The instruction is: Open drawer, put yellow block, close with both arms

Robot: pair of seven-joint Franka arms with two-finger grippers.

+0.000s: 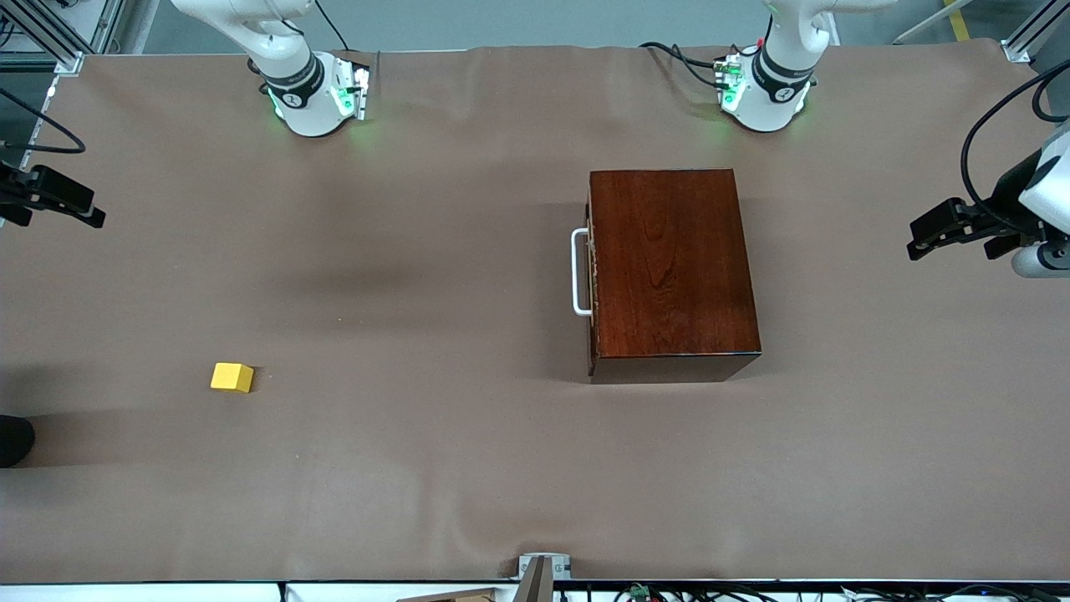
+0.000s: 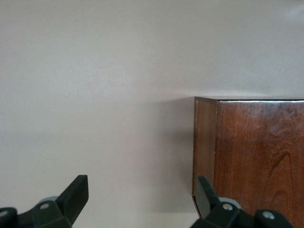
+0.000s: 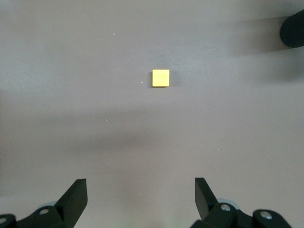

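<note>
The dark reddish-brown wooden box stands toward the left arm's end of the table. Its drawer is shut, and only the white U-shaped handle shows, facing the right arm's end. The yellow block lies on the table toward the right arm's end, nearer the front camera than the box. My left gripper is open and empty, raised over the table beside a corner of the box. My right gripper is open and empty, raised over bare table, well short of the block.
A brown cloth covers the table. A dark rounded object sits at the table's edge past the block, also in the right wrist view. A metal clamp sits at the nearest edge.
</note>
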